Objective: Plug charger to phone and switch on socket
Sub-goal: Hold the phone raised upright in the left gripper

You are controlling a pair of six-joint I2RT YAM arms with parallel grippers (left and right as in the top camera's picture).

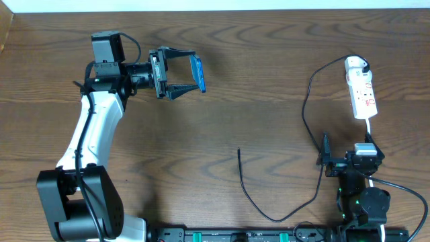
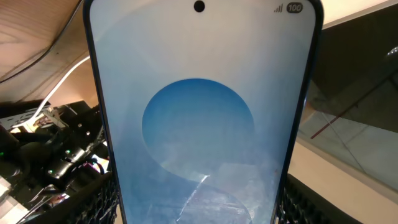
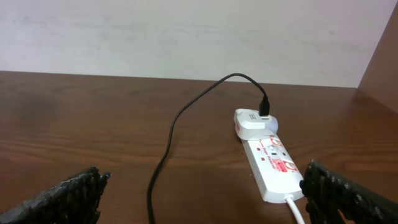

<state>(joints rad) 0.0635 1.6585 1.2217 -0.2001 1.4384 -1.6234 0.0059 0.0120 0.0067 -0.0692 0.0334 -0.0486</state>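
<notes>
the left gripper (image 1: 196, 72) is closed on the slim rectangular smartphone with a bright blue-cyan screen (image 2: 199, 124), at the upper left of the dark brown wood-grain table (image 1: 168, 154). from overhead the phone shows only as a narrow blue strip, turned on edge between the two black fingers with its screen facing back toward the wrist. in the left wrist view the screen fills the frame, a darker blue circle at its middle, and the textured black pads (image 2: 102, 202) press on its two long edges near the lower end.

the right gripper (image 3: 202, 177) sits low at the near right of the table. its fingers are spread wide at the two bottom corners of the right wrist view, with nothing between them.

the narrow white power strip with red switch marks (image 1: 363, 97) lies flat at the far right, ahead of the right gripper. a white adapter plug (image 1: 356, 65) is seated in its far end. a white lead (image 1: 369, 128) runs from its near end toward the right arm. whether the switches are on cannot be told.

the long thin black cable (image 1: 306, 107) leaves the adapter, arcs left, drops past the right gripper and loops along the near edge. it ends in a small plug tip (image 1: 239, 152) lying loose on the table near the middle, well apart from the phone.
</notes>
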